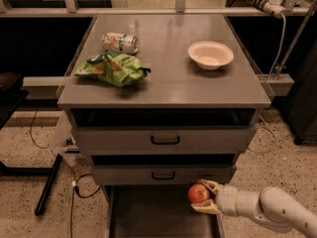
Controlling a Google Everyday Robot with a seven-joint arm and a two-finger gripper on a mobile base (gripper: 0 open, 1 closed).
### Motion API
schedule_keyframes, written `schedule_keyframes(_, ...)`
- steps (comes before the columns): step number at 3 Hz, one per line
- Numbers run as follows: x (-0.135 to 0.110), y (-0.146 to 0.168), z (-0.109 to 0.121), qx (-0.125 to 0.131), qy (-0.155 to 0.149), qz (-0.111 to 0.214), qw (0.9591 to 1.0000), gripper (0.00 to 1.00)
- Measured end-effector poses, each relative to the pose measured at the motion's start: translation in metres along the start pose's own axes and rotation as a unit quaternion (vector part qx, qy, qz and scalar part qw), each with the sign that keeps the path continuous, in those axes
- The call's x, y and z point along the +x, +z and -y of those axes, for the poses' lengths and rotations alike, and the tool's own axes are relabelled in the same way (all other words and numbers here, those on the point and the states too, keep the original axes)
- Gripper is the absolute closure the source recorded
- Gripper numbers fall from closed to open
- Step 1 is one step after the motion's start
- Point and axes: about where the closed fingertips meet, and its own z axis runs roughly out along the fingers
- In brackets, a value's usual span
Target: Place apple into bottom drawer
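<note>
My gripper (202, 198) reaches in from the lower right and is shut on the red apple (197, 194). It holds the apple above the right side of the pulled-out bottom drawer (148, 214), a shallow grey tray with a flat floor. The apple is just below the front of the middle drawer (163, 175).
Two upper drawers with black handles are closed; the top one (164, 140) sits under the cabinet top. On top lie a can (120, 42), a green snack bag (114, 68) and a white bowl (210, 54). Cables (74, 182) run across the floor at left.
</note>
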Motion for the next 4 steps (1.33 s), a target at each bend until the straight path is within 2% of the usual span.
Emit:
schedule_keyframes(1,0.046,0.031,-0.008,-0.025,0.017,-0.024,0.9992,1.00)
schedule_keyframes(2,0.046,0.031,-0.008,-0.025,0.017,-0.024,0.9992,1.00)
schedule_keyframes(3,0.063,0.057,-0.014,-0.039,0.027,-0.037,0.9982,1.00)
schedule_keyframes(4,0.101,0.100,-0.021,-0.044,0.035,-0.055,0.9969,1.00)
